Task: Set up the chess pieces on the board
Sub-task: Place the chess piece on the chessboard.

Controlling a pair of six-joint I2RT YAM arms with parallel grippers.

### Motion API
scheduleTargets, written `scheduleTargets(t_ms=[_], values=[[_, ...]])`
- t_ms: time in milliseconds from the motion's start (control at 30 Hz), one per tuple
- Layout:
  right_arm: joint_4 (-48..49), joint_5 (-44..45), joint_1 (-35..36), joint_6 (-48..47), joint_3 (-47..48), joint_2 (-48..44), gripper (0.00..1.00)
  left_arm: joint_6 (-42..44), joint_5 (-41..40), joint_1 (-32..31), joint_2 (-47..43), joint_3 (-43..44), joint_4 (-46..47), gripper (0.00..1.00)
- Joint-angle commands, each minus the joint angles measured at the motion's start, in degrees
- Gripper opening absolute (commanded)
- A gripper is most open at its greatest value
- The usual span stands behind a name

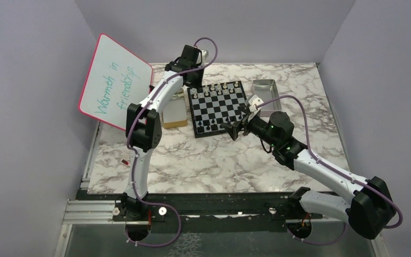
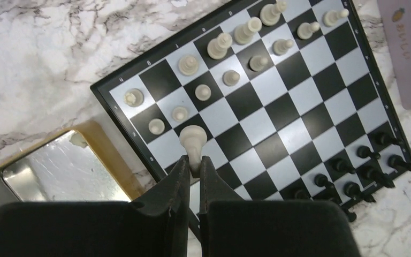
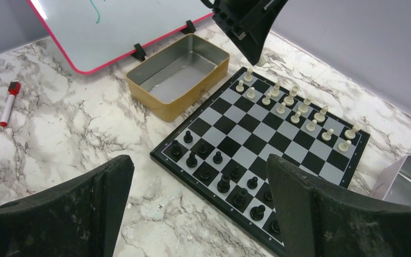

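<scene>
White arm links (image 1: 325, 170), black joint housings (image 1: 145, 129), looping purple cables (image 1: 210, 38).

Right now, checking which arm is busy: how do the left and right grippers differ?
The left gripper has jaws shut on a white piece; the right gripper has them wide open, empty. The left is over the board's white end, the right by its black end. Both have black jaws.

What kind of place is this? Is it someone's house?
Probably a robot test booth, not a house. Plain walls box in a marble-look table, a left arm and a right arm are bolted at its near edge, and both reach over a chessboard.
</scene>
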Motion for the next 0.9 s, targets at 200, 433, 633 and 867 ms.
scheduleTargets(t_ms=[200, 433, 633, 867], values=[[-4.02, 3.71, 0.32, 1.79, -1.23, 0.17, 1.00, 2.29, 0.35, -0.27, 4.84, 7.31, -8.60, 0.04], [-4.95, 3.39, 0.36, 2.45, 0.14, 3.28, 1.00, 3.95, 2.92, -1.90, -3.24, -6.64, -9.56, 0.06], [-4.04, 2.04, 0.33, 3.88, 0.21, 3.73, 1.00, 4.90, 1.90, -2.57, -4.07, -9.72, -10.86, 0.10], [-4.62, 2.00, 0.32, 4.44, -0.33, 2.01, 1.00, 5.40, 0.54, -2.85, 0.72, -4.60, -13.03, 0.10]])
